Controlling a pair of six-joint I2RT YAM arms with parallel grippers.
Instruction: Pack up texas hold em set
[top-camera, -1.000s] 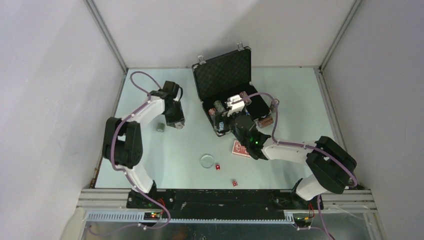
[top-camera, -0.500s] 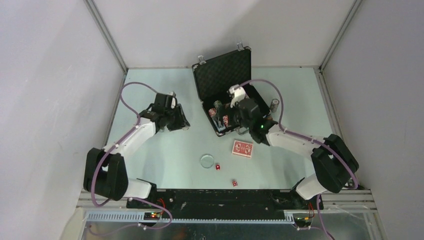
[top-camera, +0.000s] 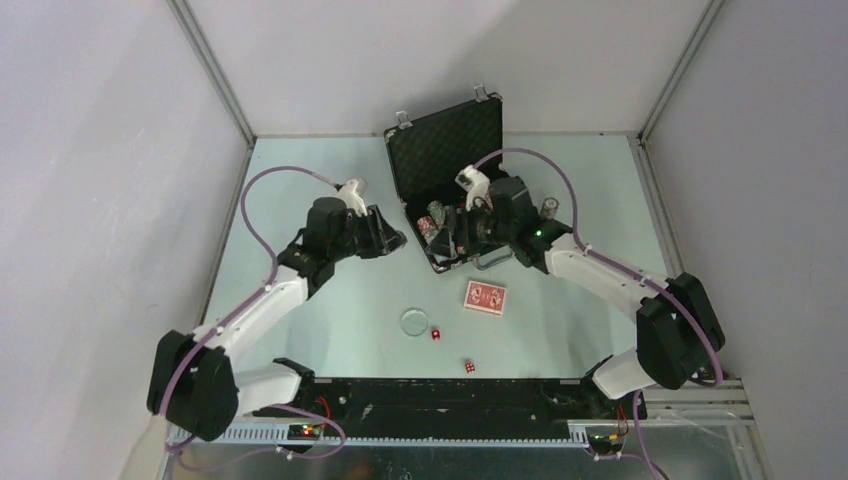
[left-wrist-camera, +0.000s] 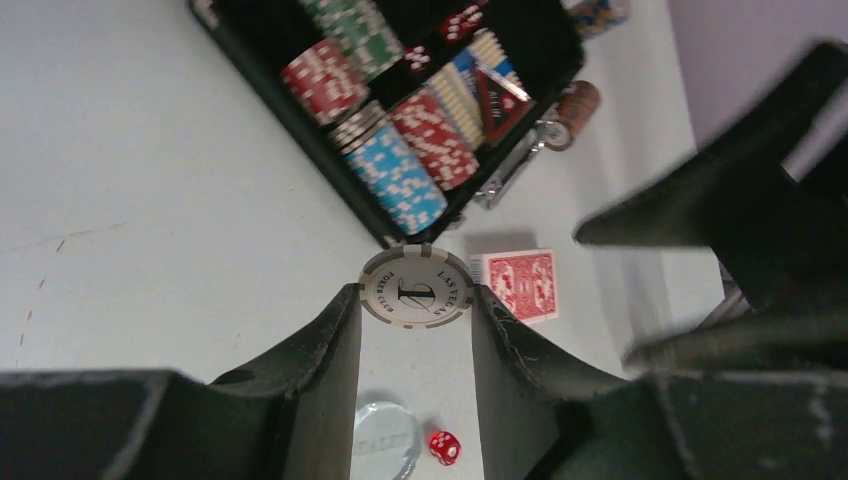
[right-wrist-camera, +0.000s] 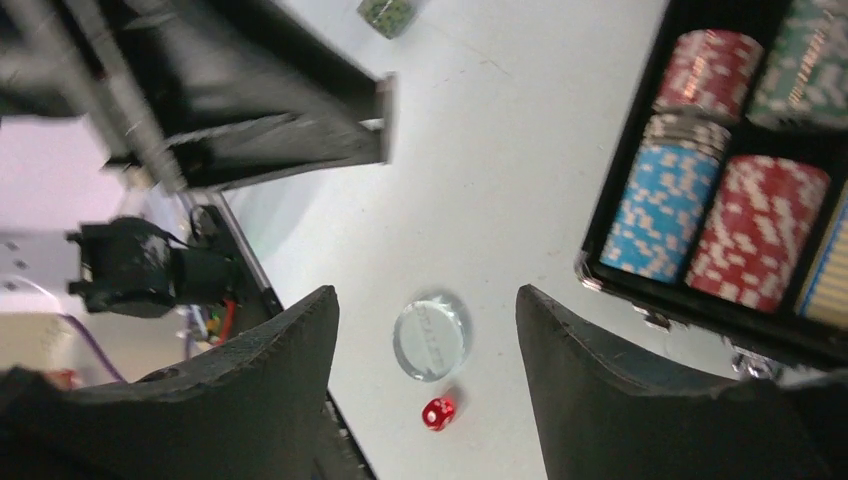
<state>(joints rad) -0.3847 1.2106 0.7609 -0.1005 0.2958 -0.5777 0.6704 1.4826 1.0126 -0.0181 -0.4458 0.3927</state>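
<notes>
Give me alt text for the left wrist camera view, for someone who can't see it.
The left end effector grips a grey-edged poker chip. Beyond it lies the open black case, holding red, green and blue chip stacks. The red-backed cards, a clear disc and a red die lie outside it.

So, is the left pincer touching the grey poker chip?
Touching. The left wrist view shows the grey poker chip wedged between the fingers of the left pincer, no gap either side.

briefcase (left-wrist-camera: 285, 120) cropped, disc (right-wrist-camera: 430, 335) lettering blurred
</notes>
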